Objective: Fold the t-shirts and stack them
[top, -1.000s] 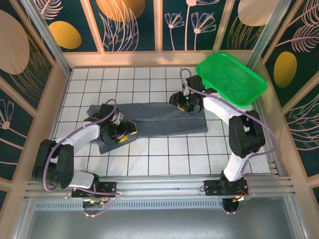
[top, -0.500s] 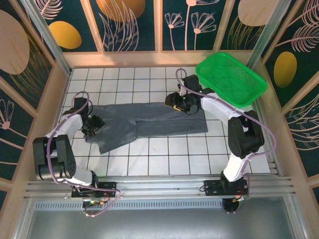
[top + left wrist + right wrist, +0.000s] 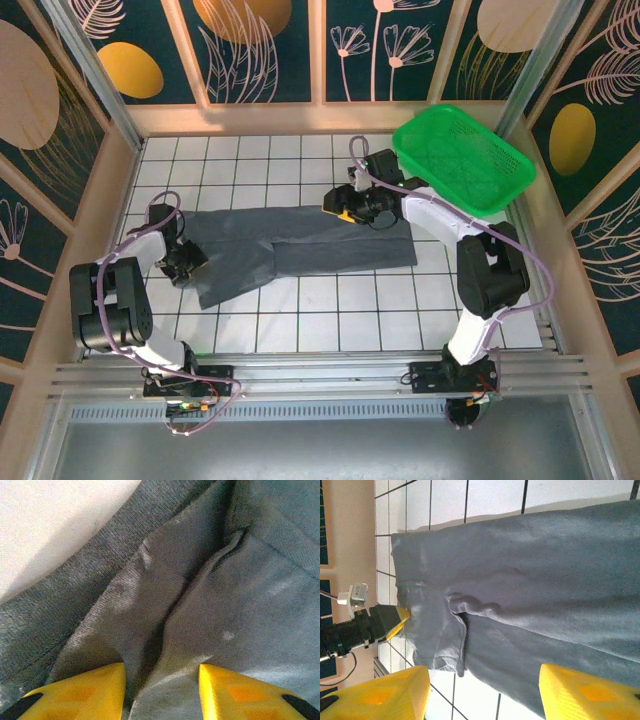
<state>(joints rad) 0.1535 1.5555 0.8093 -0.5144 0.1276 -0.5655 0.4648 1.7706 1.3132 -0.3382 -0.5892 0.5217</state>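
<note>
One pair of dark slate-grey trousers lies spread across the tiled table, with a long fold running through it. My left gripper (image 3: 188, 265) is down on its left edge. In the left wrist view the yellow fingers (image 3: 95, 690) press into the trousers (image 3: 240, 605) with a raised ridge of cloth between them, and the left gripper (image 3: 160, 667) is still open. My right gripper (image 3: 337, 205) hovers open above the trousers' far edge, near its middle. In the right wrist view the right gripper (image 3: 482, 672) looks down on the trousers and on the left gripper (image 3: 400, 617) at their end.
A bright green mesh basket (image 3: 470, 155) sits tilted at the back right corner, close behind the right arm. Wooden walls (image 3: 110, 170) ring the white tiled table (image 3: 330, 320). Bare tiles lie in front of the trousers.
My left gripper has swung from the trousers' lower left part out to their left edge and its jaws have narrowed. The right gripper has slid a little left along the far edge.
</note>
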